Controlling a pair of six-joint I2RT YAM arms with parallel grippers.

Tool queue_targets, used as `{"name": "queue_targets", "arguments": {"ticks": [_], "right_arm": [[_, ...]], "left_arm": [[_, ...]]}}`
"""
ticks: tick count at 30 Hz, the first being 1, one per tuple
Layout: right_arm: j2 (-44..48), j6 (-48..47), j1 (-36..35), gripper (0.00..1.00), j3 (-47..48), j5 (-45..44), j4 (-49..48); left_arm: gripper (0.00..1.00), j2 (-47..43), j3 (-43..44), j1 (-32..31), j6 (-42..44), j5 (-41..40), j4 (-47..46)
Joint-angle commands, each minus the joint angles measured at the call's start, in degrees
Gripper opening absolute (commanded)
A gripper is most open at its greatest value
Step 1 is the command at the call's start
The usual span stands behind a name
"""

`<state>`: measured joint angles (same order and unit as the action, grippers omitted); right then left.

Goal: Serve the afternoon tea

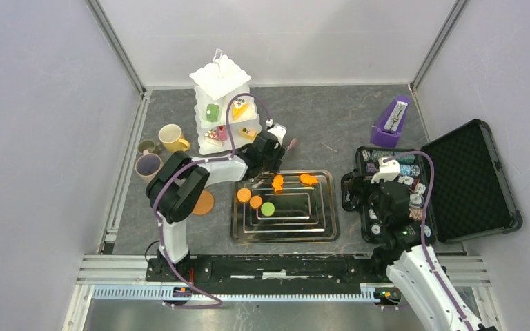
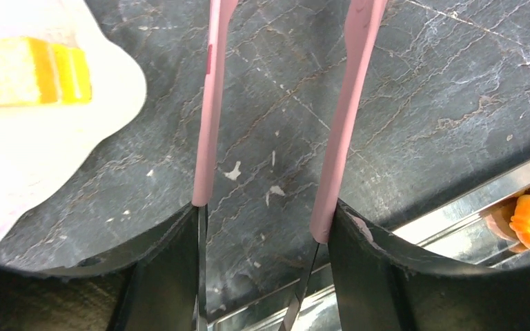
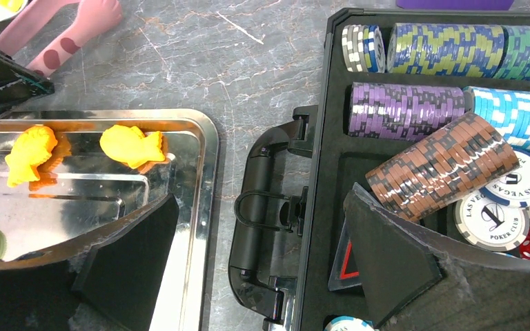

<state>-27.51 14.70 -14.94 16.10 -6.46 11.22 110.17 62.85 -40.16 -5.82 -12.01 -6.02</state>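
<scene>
Tea stand: the white three-tier stand (image 1: 221,76) is at the upper middle of the top view, toy cakes (image 1: 240,109) on its tiers; a yellow cake (image 2: 31,71) shows at the upper left of the left wrist view
Mugs: yellow mug (image 1: 172,138), small green mug (image 1: 146,146) and beige-lilac mug (image 1: 148,165) are grouped left of the stand
Biscuits: two orange fish biscuits (image 1: 308,178) lie along the top edge of the steel tray (image 1: 331,207); the round orange and green biscuits (image 1: 256,201) sit at its left side
Left gripper (image 2: 266,214): its fingers are partly closed on the pink tongs (image 2: 210,103), one arm along each finger; the tongs grip nothing and hang over bare table between stand and tray
Your step, likely: pick a fish biscuit with the tongs
How to do it well: bring the tips down astride one biscuit only, clear of the tray rim, then squeeze gently; the steel looks slippery, so lift straight up
Right gripper (image 3: 259,200): wide open and empty above the handle of the poker chip case (image 3: 317,207); keep it away from the tray
</scene>
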Motion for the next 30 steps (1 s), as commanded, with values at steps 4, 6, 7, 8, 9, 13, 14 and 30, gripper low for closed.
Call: {"name": "queue_targets", "arguments": {"ticks": [4,6,7,8,9,13,14,30], "right_arm": [[1.71,-0.1,0.09,0.98,0.26,0.0,-1.12],[2.12,-0.11,0.06,0.98,0.42,-0.03,-0.73],[2.42,-0.12,0.1,0.98,0.48,-0.01,-0.47],[2.62,-0.11,0.15,0.98,0.51,-0.07,-0.26],[2.88,-0.12,0.13,0.98,0.6,-0.06,-0.08],[3.95,0.47,0.09,0.98,-0.12,0.34,-0.39],[4.12,0.62,0.13,0.98,-0.34,0.47,-0.52],[5.79,1.68,0.09,0.98,-1.22,2.06,0.12]], "left_arm": [[0.61,-7.34,5.7,-0.27,-2.98,-2.8,10.86],[0.61,-7.68,10.18,-0.28,-5.51,0.18,20.07],[0.61,-7.45,13.52,-0.27,-7.2,2.01,26.95],[0.58,-7.26,16.5,-0.27,-8.6,3.96,34.43],[0.57,-7.31,19.46,-0.27,-10.39,5.61,40.1],[0.58,-11.57,21.06,-0.62,-13.21,13.37,56.85],[0.59,-12.66,20.69,-0.62,-13.52,13.19,60.24],[0.62,-15.11,18.13,-5.89,-30.38,9.99,65.26]]}}
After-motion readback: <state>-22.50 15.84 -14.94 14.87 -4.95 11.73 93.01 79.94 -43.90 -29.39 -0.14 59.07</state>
